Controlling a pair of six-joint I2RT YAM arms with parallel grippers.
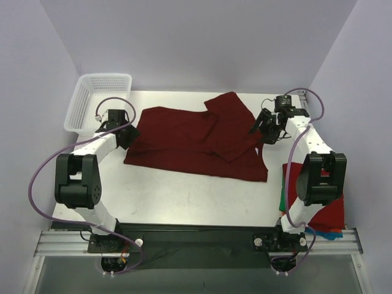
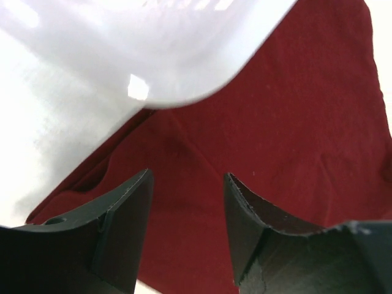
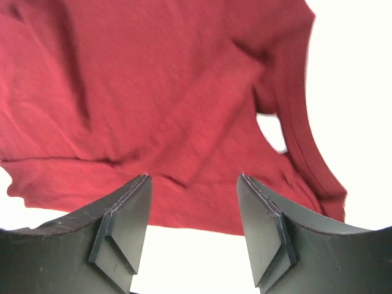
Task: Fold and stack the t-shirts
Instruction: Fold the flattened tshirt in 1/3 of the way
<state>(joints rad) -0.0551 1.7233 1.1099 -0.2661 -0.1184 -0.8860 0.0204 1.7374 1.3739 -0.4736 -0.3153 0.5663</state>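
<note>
Since the dark maroon t-shirt [image 1: 184,138] lies only half folded on the surface, a careless grasp could pinch one layer and drag the flap askew; the left jaws could clip the basket [image 2: 122,49]. The right jaws, like the left jaws, stand released and empty, cloth just beyond their tips, seemingly below them.

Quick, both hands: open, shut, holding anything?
Left hand: open, holding nothing, at the edge of the maroon t-shirt.
Right hand: open, holding nothing, at the same shirt's other edge.
</note>
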